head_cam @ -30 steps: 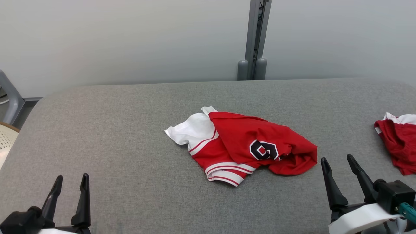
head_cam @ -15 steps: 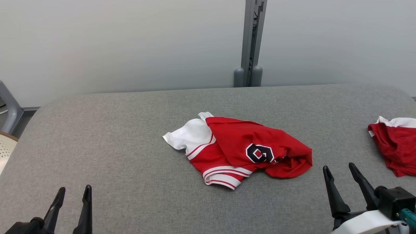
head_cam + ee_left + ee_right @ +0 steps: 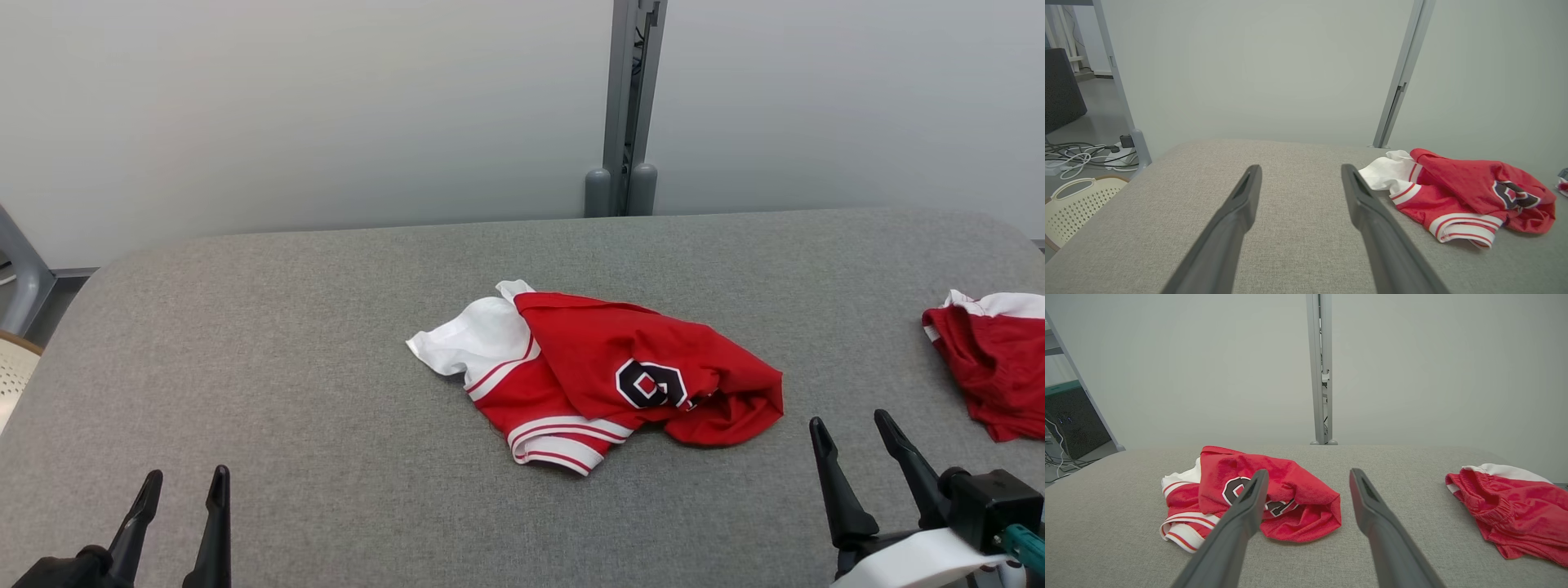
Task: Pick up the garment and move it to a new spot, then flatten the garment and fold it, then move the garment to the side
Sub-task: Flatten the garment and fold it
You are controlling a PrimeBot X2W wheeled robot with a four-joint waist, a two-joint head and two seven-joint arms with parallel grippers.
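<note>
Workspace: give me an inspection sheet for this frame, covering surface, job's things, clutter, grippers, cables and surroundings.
Surface: grey padded table, smooth.
Job's things: red-and-white jersey crumpled mid-table, unfolded, not held.
Clutter: second red garment at the table's right edge.
Grippers: left gripper open, empty; right gripper open, empty, fingers short of the jersey.
Cables: cables on the floor left of the table.
Surroundings: pale wall, grey post, cream basket at left.

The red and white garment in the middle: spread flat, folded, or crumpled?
Crumpled: the garment lies bunched with uneven overlapping layers.
</note>
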